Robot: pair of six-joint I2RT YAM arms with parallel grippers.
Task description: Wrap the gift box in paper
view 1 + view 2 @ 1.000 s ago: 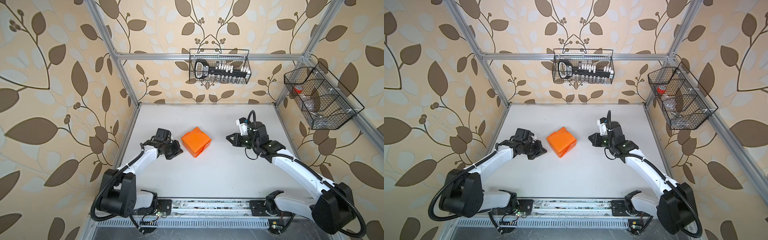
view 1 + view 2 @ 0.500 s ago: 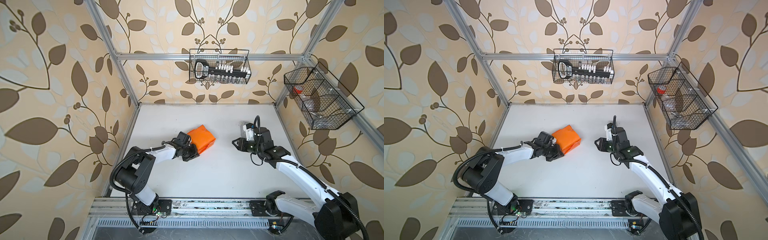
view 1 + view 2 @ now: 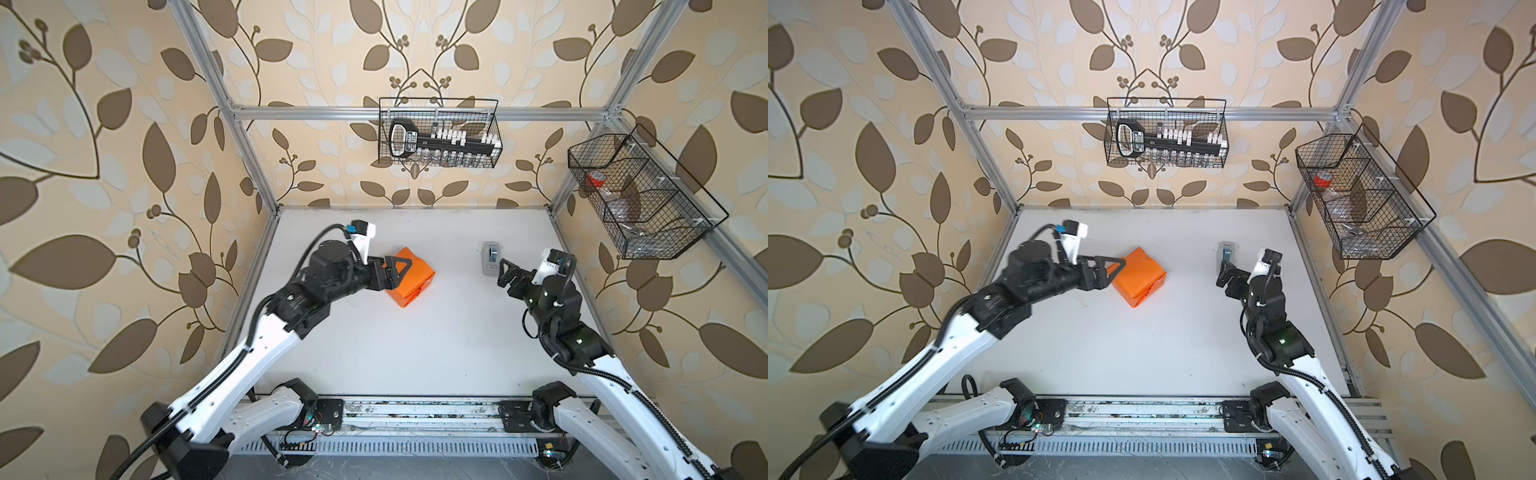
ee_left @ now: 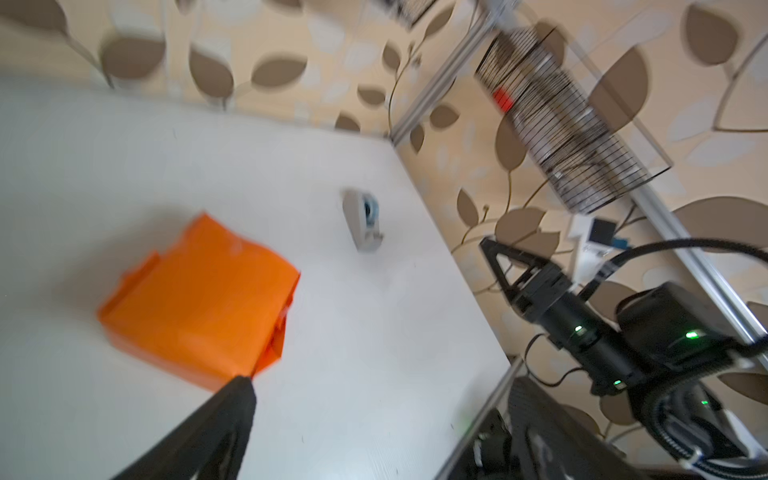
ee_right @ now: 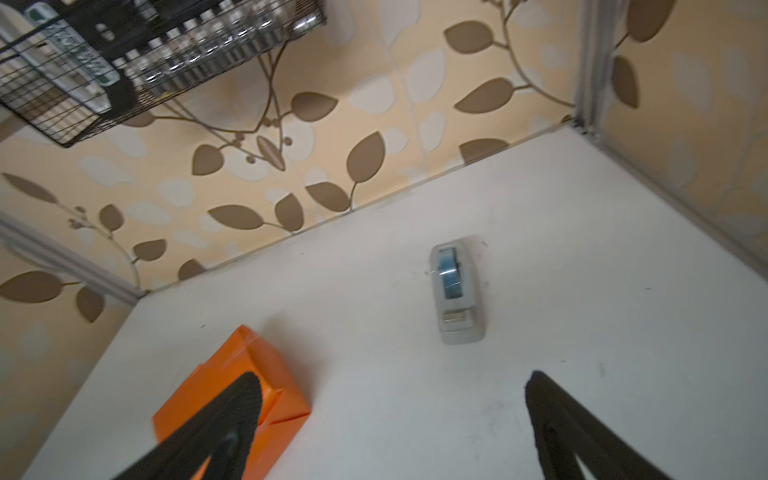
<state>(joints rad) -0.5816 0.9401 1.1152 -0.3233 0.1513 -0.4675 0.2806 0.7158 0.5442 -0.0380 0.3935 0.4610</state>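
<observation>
The paper (image 3: 409,276) seems to cover the gift box fully on the counter (image 3: 415,340), the left gripper (image 3: 401,272) and right gripper (image 5: 392,380) fingers spread and empty, an end flap perhaps untaped.

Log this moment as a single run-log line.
stage: box hidden inside folded orange paper on table | left claw: open raised clear of the paper, holding nothing | right claw: open, empty, near tape dispenser

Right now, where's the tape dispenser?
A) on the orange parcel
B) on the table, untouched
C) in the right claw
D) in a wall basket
B: the tape dispenser stands on the table, beyond the tips of the open right claw, with nothing touching it.
</observation>
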